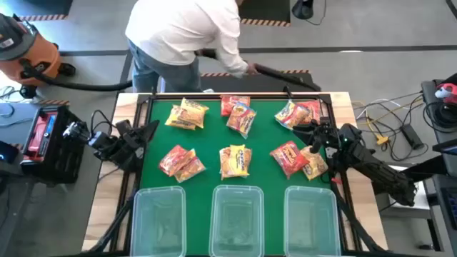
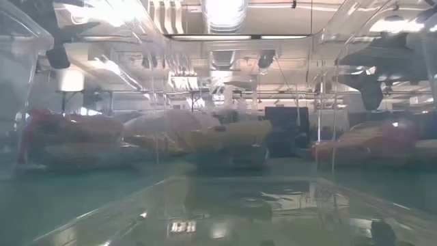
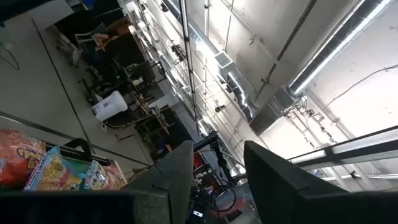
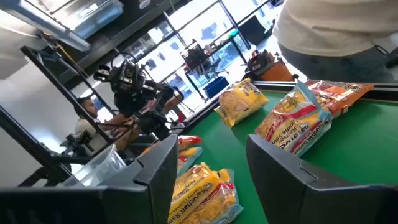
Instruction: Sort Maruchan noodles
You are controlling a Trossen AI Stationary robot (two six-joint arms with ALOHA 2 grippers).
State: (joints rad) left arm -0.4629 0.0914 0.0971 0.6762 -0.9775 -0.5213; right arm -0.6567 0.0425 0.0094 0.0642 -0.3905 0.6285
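High view: Maruchan noodles (image 1: 235, 160) scattered over green mat (image 1: 264, 175), far of three clear tubs (image 1: 235, 218); left gripper (image 1: 146, 133) at mat's left edge, right gripper (image 1: 314, 139) over right packets. Left wrist: jaws apart w/ a gap, nothing between. Right wrist: jaws apart, empty, packets beyond.

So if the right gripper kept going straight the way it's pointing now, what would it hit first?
Probably no noodle packet: the right gripper, which stands open, points almost level, so it would pass above them toward the left arm's side.
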